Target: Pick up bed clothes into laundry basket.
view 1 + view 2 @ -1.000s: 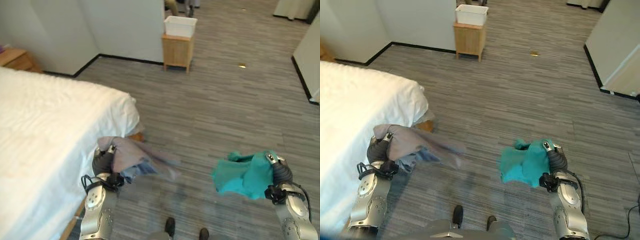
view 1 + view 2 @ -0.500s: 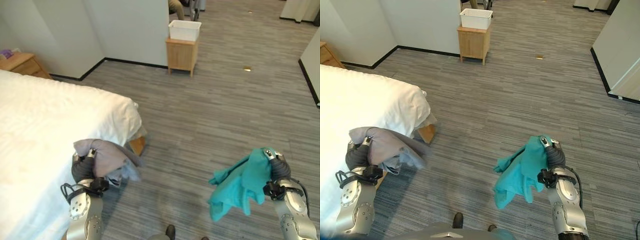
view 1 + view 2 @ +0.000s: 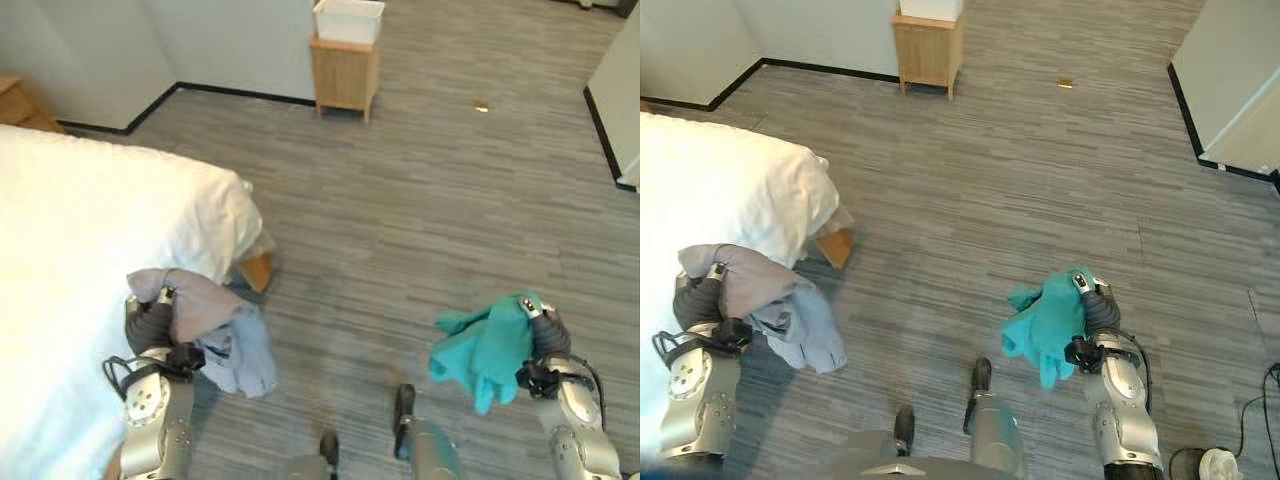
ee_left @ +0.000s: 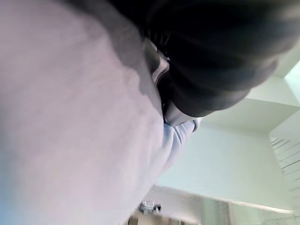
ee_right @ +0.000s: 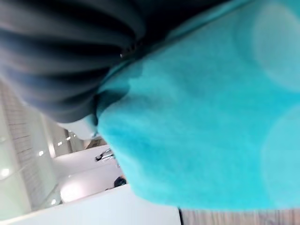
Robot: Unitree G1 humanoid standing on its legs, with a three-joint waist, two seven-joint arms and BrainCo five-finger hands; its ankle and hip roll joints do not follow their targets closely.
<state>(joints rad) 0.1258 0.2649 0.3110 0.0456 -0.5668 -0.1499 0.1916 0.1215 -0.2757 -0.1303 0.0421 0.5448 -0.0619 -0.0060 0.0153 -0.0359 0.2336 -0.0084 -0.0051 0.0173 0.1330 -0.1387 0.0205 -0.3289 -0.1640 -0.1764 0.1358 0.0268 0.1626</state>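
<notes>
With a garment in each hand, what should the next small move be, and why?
Probably step forward toward the white basket on the wooden stand. The left hand grips the grey garment and the right hand the teal garment, while the basket sits far across the floor.

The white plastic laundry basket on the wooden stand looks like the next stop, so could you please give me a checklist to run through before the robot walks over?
1. Crumpled grey cloth garment held in the left robot hand: ok, it drapes over the hand; fingers hidden.
2. Teal fleece garment held in the right robot hand: ok, it hangs from the hand; fingers hidden.
3. White plastic laundry basket in sight: ok, on the small wooden stand across the room.
4. Grey striped floor free towards the basket: ok.
5. White bed free of clothes: ok where it shows.
6. Garments clear of the floor: cannot tell for the grey one.
</notes>
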